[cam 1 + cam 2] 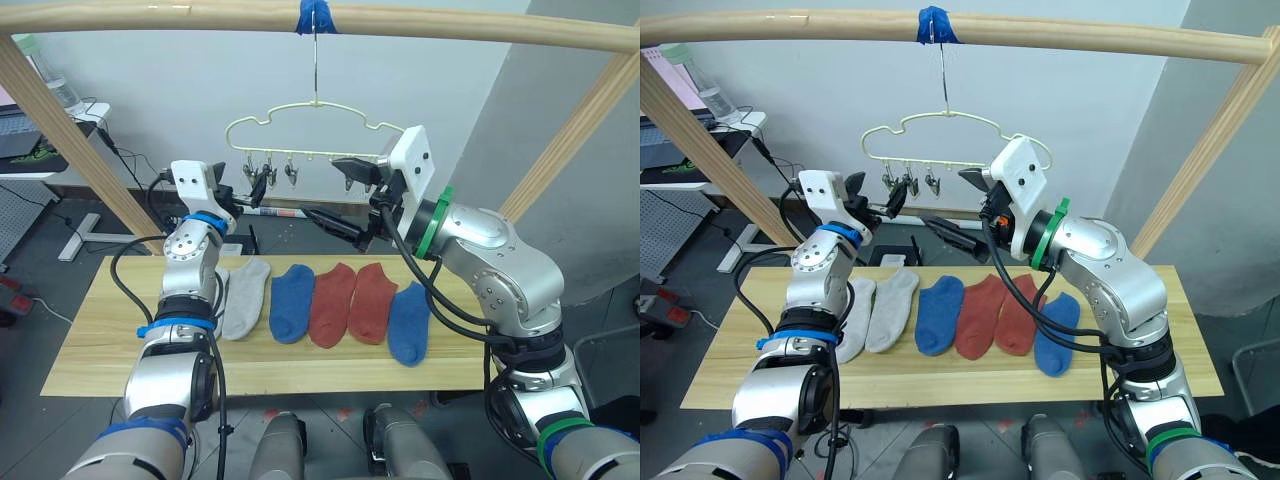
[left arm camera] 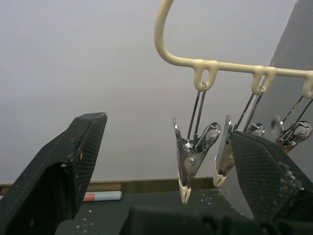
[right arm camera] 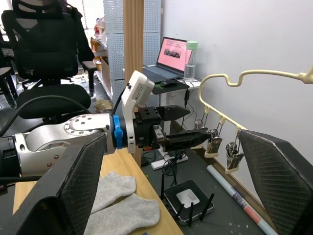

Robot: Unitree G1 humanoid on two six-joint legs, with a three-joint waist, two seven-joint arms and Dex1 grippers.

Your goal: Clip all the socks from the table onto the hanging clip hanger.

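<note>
The long table of light yellowish wood planks (image 1: pixel 90 350) lies under a thick round wooden rail (image 1: pixel 450 22), from which the thin pale-yellow wire clip hanger with a cloud-shaped outline (image 1: pixel 262 118) hangs by its top hook, held with a piece of blue tape (image 1: pixel 317 15). All six short knit socks lie flat in a row on the table, side by side: two light grey socks (image 1: pixel 880 308) at the robot's left, then a blue sock (image 1: pixel 292 300), two rust red socks (image 1: pixel 355 302) and another blue sock (image 1: pixel 409 320) at the right end. No sock is on the hanger. The right gripper (image 1: pixel 352 200) is raised above the row, just beside the right part of the hanger, and its two black fingers are spread wide apart with nothing between them. The left gripper (image 1: pixel 880 200) is raised to the left end of the hanger, fingers also spread and empty, with the small metal clips (image 2: pixel 193 159) hanging between them in the left wrist view. The clips hang closed and carry nothing. Behind the left arm stands a small white desk with a laptop (image 3: pixel 168 54) and a bottle (image 3: pixel 190 61).
</note>
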